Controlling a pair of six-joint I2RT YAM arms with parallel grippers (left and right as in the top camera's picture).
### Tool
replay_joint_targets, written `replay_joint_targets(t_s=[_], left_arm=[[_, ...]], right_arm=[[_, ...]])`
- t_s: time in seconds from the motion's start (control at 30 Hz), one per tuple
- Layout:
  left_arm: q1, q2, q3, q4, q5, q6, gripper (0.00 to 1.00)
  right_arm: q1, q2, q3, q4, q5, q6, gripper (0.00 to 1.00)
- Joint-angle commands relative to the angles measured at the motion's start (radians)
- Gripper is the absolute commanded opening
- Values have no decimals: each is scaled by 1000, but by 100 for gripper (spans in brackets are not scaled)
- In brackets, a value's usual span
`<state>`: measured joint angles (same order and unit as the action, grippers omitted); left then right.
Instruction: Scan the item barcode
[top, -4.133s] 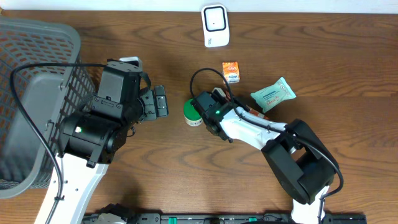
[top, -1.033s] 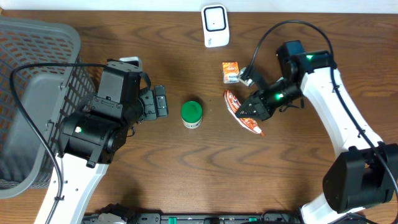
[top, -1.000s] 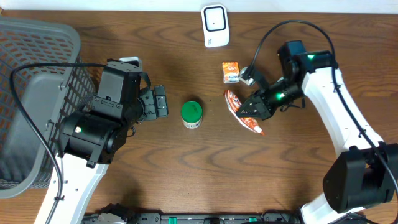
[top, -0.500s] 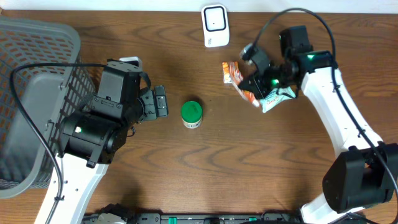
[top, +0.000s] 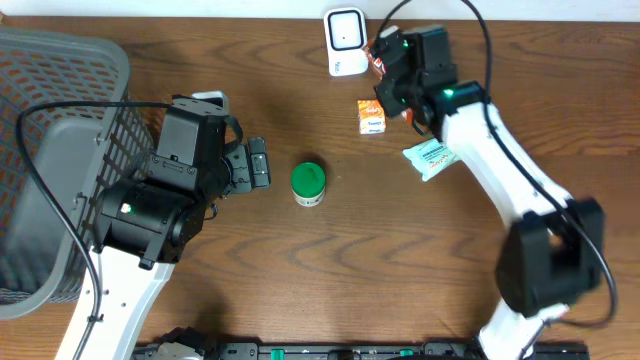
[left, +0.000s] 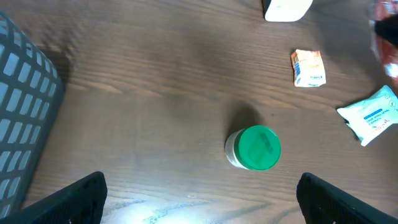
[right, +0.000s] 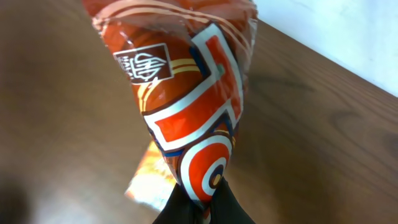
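Snack packet, red and orange with white bands and a small white emblem, hangs up off the table, and we have it pinched at its narrow crimped end. The right gripper is clamped tight on that end, its dark fingers meeting with only the foil between them. From above, we see the packet held at the far edge of the table, just beside the right side of the white scanner. We cannot tell whether the two touch, and no barcode shows on the face turned to our wrist camera.

Below the packet a small orange box lies flat on the wood. A teal-and-white wipes pack lies to its right and nearer to us, partly under the right arm. A jar with a green lid stands upright near the middle of the table, well apart from both.

Our left gripper hangs above the table with its jaws spread wide and nothing between them. The jar sits ahead of it, between the lines of its two fingers. A grey mesh basket stands at the table's left end, beside the left arm.
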<state>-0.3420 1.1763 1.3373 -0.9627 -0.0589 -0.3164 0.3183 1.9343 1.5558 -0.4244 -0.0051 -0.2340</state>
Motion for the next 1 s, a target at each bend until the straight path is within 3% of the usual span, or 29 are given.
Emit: replay_joint_targets(t_s=[0.0, 0.3, 0.43, 0.97], left_arm=[[5, 6, 6, -2, -13, 9, 98], [5, 6, 6, -2, -13, 9, 98], [5, 6, 6, -2, -13, 9, 98], [5, 6, 6, -2, -13, 9, 98]], right_arm=[[4, 126, 138, 1, 75, -8, 1], [13, 469, 596, -72, 184, -58, 1], [34, 588, 733, -83, 261, -149, 1], [99, 669, 793, -74, 530, -451, 1]])
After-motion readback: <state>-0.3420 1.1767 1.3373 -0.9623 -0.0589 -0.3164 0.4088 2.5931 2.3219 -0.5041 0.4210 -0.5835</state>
